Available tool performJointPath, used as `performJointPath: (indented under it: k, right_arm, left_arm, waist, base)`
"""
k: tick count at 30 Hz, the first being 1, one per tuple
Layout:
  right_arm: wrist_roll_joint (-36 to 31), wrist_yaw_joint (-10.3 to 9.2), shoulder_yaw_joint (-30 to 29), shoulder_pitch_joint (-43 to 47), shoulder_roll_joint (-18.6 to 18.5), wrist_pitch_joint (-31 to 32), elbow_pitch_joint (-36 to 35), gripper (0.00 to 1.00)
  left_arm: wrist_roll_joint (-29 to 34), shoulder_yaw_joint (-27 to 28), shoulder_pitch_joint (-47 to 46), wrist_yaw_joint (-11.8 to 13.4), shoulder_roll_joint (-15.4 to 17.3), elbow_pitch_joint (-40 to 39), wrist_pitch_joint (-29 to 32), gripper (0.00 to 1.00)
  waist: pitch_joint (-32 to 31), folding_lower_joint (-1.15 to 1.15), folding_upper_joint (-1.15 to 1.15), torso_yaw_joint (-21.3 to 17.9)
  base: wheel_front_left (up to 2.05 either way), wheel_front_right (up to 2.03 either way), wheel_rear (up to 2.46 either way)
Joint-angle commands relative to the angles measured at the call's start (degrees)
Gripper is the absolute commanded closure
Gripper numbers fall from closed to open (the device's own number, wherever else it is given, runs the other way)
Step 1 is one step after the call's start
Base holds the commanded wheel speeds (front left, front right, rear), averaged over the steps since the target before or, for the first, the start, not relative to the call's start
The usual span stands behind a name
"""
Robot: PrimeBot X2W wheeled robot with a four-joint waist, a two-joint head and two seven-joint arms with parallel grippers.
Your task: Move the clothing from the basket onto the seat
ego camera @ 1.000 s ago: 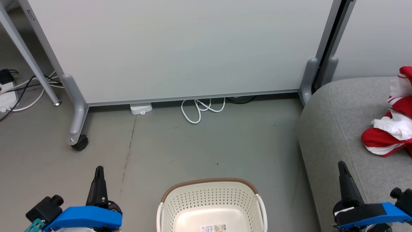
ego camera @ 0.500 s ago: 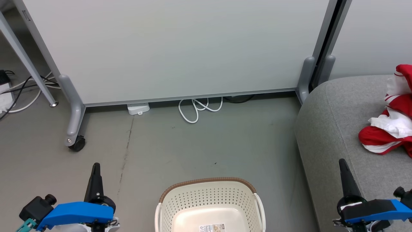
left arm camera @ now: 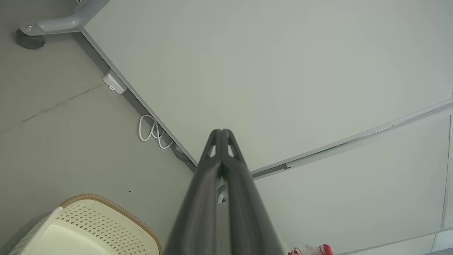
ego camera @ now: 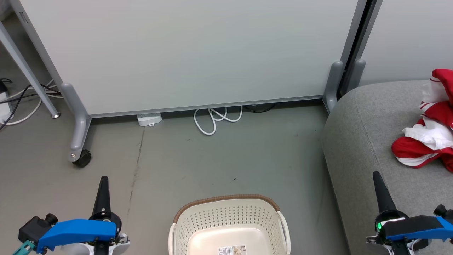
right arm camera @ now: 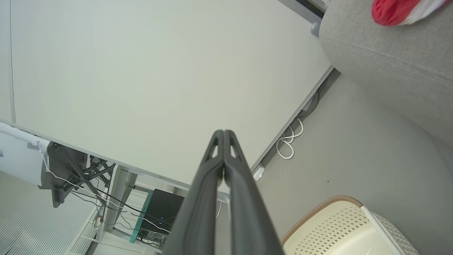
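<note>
The left gripper [ego camera: 103,181] and the right gripper [ego camera: 377,177] are held clenched, finger against finger, with nothing grasped or touched. The clothing [ego camera: 423,150] is heaped on the seat [ego camera: 364,141]; the basket [ego camera: 226,216] is set on the floor [ego camera: 212,159] nearby.

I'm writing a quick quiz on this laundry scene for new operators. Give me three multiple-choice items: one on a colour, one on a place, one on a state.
1. The rim of the basket is:
A) brown
B) blue
C) black

2. The red clothing lies:
A) in the basket
B) on the floor
C) on the seat

3. The left gripper is:
A) wide open
B) shut on cloth
C) shut, holding nothing

Answers:
1 A: the band on top of the cream walls is brown.
2 C: it is heaped on the grey seat, and what shows of the basket holds none.
3 C: the left wrist view shows its fingers pressed together with nothing between them.
</note>
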Motion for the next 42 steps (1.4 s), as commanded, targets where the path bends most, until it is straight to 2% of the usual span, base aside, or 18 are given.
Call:
performJointPath:
  k: [1, 42]
  right_arm:
    - [1.6, 0.03, -0.2, -1.4, -0.3, 0.4, -0.3, 1.00]
    - [22.5, 0.04, -1.1, -3.2, -0.3, 5.8, 0.5, 1.00]
  left_arm:
    - [-1.4, 0.5, -1.3, -0.2, 0.1, -0.7, 0.3, 1.00]
    - [-22.3, 2.9, -2.9, -0.6, 0.0, -0.9, 5.6, 1.00]
  waist:
    - [0.0, 0.00, 0.00, -0.1]
    - [0.5, 0.00, 0.00, -1.8]
  base:
    - [0.00, 0.00, 0.00]
    - [0.00, 0.00, 0.00]
